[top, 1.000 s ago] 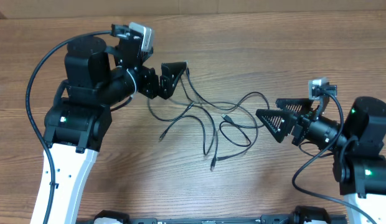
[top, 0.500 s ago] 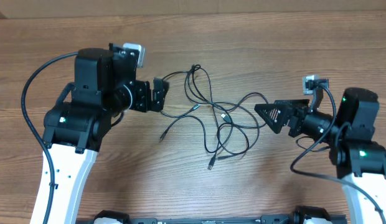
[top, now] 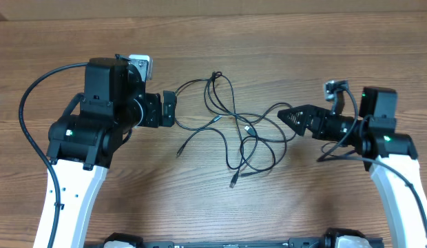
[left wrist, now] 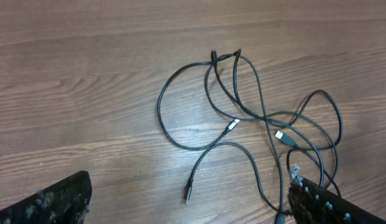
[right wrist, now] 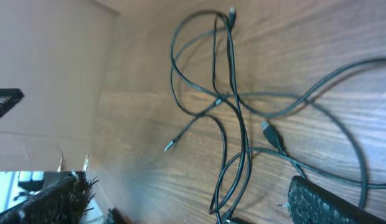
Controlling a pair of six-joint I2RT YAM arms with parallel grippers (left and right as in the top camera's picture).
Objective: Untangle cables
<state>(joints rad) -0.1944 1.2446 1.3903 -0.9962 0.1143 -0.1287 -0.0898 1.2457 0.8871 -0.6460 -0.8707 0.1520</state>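
The cables (top: 234,131) are several thin black cords lying looped over one another on the wooden table, mid-table between my arms. Loose plug ends lie at the lower left (top: 178,150) and at the bottom (top: 234,182). My left gripper (top: 169,109) is open and empty, just left of the tangle. My right gripper (top: 296,116) is open and empty, at the tangle's right loop. The left wrist view shows the cables (left wrist: 266,118) ahead of its spread fingers (left wrist: 187,208). The right wrist view shows the cables (right wrist: 233,99) beyond its spread fingers (right wrist: 190,208).
The wooden table (top: 268,41) ends at a back edge along the top of the overhead view. Thick black arm wiring (top: 26,103) arcs beside the left arm and below the right arm (top: 330,186).
My left gripper has drawn back to the left and down, away from the tangle's top loop, which now lies on the table. My right gripper has moved down and slightly left.
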